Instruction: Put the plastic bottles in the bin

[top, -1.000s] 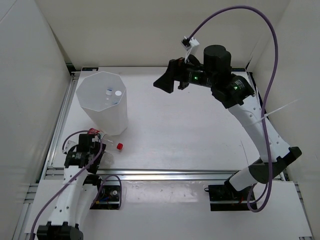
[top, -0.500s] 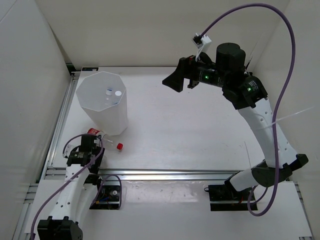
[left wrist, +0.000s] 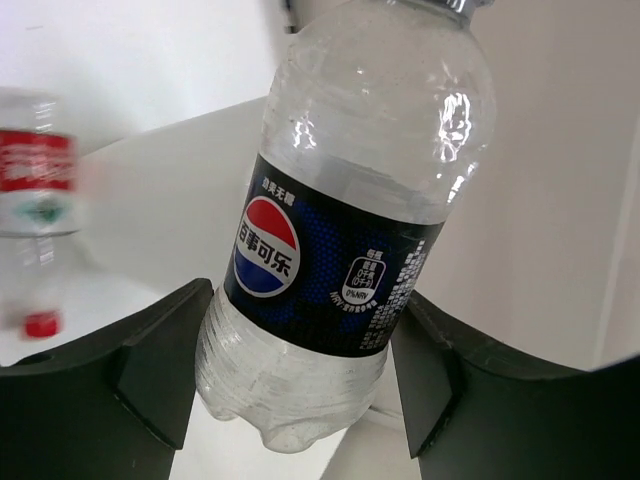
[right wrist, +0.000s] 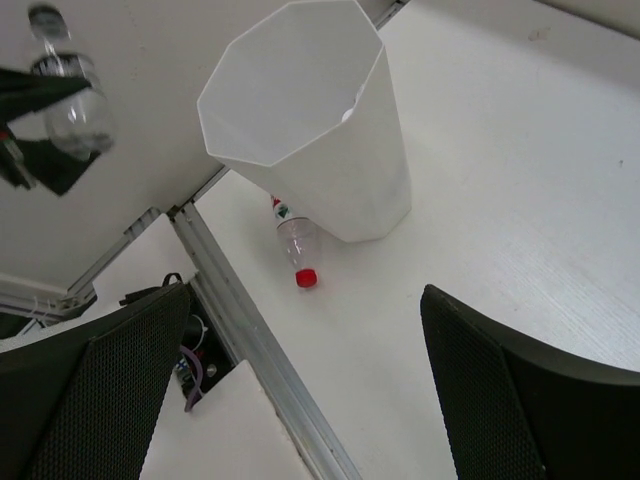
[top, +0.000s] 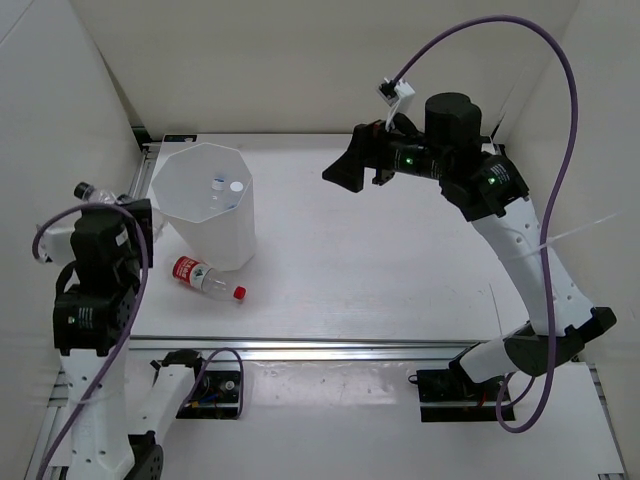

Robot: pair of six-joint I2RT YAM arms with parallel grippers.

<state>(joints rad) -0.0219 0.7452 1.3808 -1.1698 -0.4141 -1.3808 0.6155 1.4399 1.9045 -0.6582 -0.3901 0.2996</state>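
My left gripper (top: pixel 133 214) is shut on a clear plastic bottle (left wrist: pixel 352 190) with a dark blue-and-white label. It holds the bottle low on the body, up in the air just left of the white bin (top: pixel 205 205). That bottle (top: pixel 94 193) points toward the left wall. A red-labelled, red-capped bottle (top: pixel 206 279) lies on the table at the bin's foot and shows too in the right wrist view (right wrist: pixel 297 246). Two bottle caps (top: pixel 226 185) show inside the bin (right wrist: pixel 318 130). My right gripper (right wrist: pixel 305 395) hangs open and empty, high over the table's far middle (top: pixel 348 166).
An aluminium rail (top: pixel 330 349) runs along the table's near edge, and another rail (top: pixel 122 228) runs down the left side. White walls enclose the table on the left, back and right. A purple cable (top: pixel 545 70) loops above the right arm.
The left gripper closed on the dark-labelled bottle down by the bin's foot and has risen with it to bin-rim height at the left. The right arm shifted slightly to the right.
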